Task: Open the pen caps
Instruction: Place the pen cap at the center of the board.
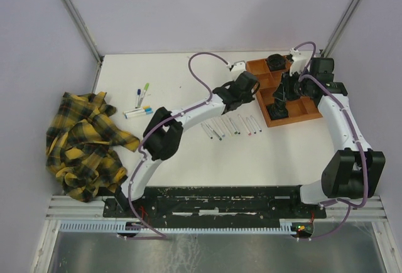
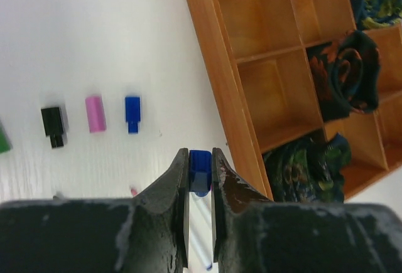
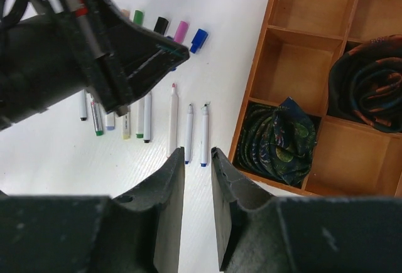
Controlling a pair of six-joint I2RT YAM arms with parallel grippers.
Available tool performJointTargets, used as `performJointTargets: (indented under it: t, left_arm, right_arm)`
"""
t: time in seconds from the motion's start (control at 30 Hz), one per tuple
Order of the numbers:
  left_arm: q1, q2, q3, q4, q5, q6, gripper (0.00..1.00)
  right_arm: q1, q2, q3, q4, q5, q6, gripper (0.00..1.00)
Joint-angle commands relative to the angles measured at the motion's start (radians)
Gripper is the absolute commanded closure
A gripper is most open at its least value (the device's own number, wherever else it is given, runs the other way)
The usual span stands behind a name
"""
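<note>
The left hand (image 2: 200, 159) is clamped on a small blue pen cap (image 2: 200, 179). Its matte black fingers pinch the cap's smooth plastic sides just off the long rim of the orange wooden tray (image 2: 217, 78). Farther out from the tray, three loose caps (image 2: 95, 113), blue, pink and black, lie in a row on the white desk (image 2: 94, 34), each short and blocky. The right hand (image 3: 197, 154) hovers beside the tray's rim, fingers slightly apart and empty, over thin white pen barrels (image 3: 189, 132).

The left tool (image 2: 200, 155) pinches a blue pen cap (image 2: 200, 167), while the right tool (image 3: 197, 157) hovers, jaws slightly parted.
</note>
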Motion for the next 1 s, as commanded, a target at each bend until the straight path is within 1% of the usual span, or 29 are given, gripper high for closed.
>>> performJointTargets:
  t: [0.0, 0.1, 0.27, 0.7, 0.97]
  left_arm:
    - [-0.004, 0.163, 0.271, -0.284, -0.158, 0.080, 0.97]
    - [-0.005, 0.229, 0.372, -0.320, -0.161, 0.105, 0.97]
    - [-0.005, 0.281, 0.439, -0.318, -0.164, 0.142, 0.97]
    - [-0.005, 0.344, 0.468, -0.243, -0.100, 0.158, 0.96]
    - [-0.002, 0.374, 0.492, -0.214, -0.086, 0.163, 0.91]
  right_arm:
    - [-0.015, -0.032, -0.007, 0.040, -0.040, 0.015, 0.70]
    - [-0.020, -0.031, -0.009, 0.043, -0.042, 0.018, 0.70]
    - [-0.026, -0.025, -0.011, 0.045, -0.046, 0.021, 0.70]
    - [-0.035, -0.015, -0.015, 0.049, -0.067, 0.031, 0.70]
    - [-0.040, -0.012, -0.014, 0.049, -0.077, 0.037, 0.70]
